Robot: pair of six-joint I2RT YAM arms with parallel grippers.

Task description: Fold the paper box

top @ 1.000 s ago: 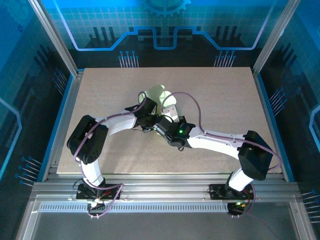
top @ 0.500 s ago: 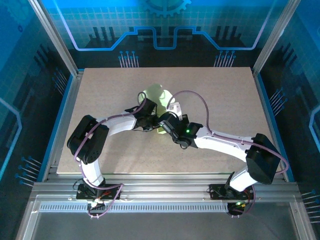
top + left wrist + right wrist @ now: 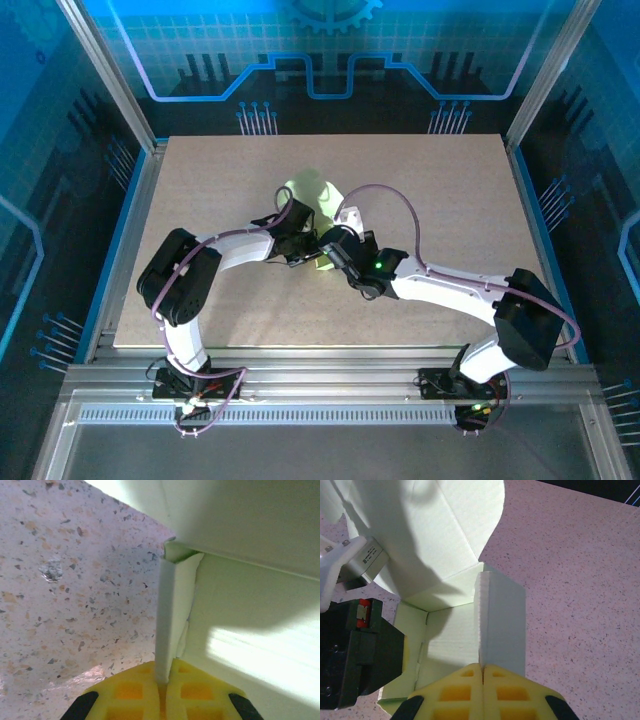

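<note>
Speckled beige table (image 3: 450, 200) under both arms, and the pale lime-green card paper box (image 3: 312, 190) sits half-formed at its middle, rounded flap toward the far side. Left fingers (image 3: 132, 692) are clamped on a thin upright flap edge, right fingers (image 3: 455, 685) pinched on a raised side wall. Danger here: pull or twist unevenly and the card could tear at a crease or slip free. Both arms reach inward, elbows out, wrists low and nearly touching.

Paper box (image 3: 308, 188) on table (image 3: 450, 200), seemingly central
</note>
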